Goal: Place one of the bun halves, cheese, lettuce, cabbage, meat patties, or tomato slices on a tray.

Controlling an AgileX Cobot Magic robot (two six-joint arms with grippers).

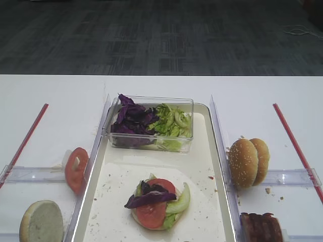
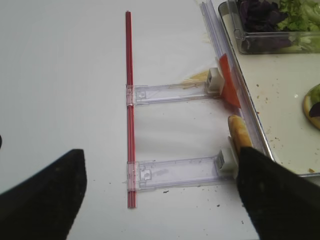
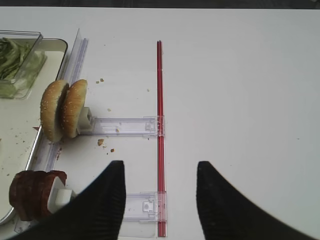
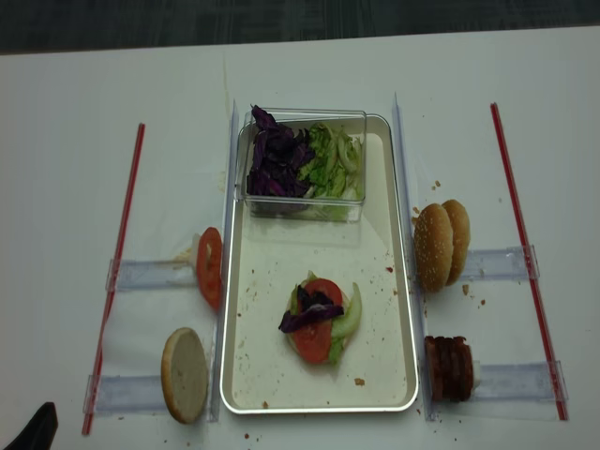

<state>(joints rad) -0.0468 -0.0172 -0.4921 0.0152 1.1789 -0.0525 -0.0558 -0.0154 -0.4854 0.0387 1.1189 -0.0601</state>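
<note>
The cream tray (image 1: 202,151) (image 4: 281,253) holds a stack: a bun half under lettuce (image 1: 180,202), a tomato slice (image 1: 151,212) and purple cabbage (image 1: 150,197) on top. On the left holders stand another tomato slice (image 1: 75,169) (image 2: 229,82) and a cut-face bun half (image 1: 41,222) (image 2: 239,132). A pale yellow scrap (image 2: 196,76) there may be cheese. Right of the tray stand two bun halves (image 1: 248,161) (image 3: 62,109) and the meat patties (image 1: 260,228) (image 3: 32,194). My left gripper (image 2: 161,160) hangs open over the left holders, its right finger beside the bun half. My right gripper (image 3: 160,167) is open above bare table.
A clear box (image 1: 151,123) of cabbage and lettuce sits at the tray's far end. Red strips (image 2: 130,100) (image 3: 159,125) with clear plastic holders (image 2: 175,172) (image 3: 125,125) flank the tray. Crumbs dot the tray and table.
</note>
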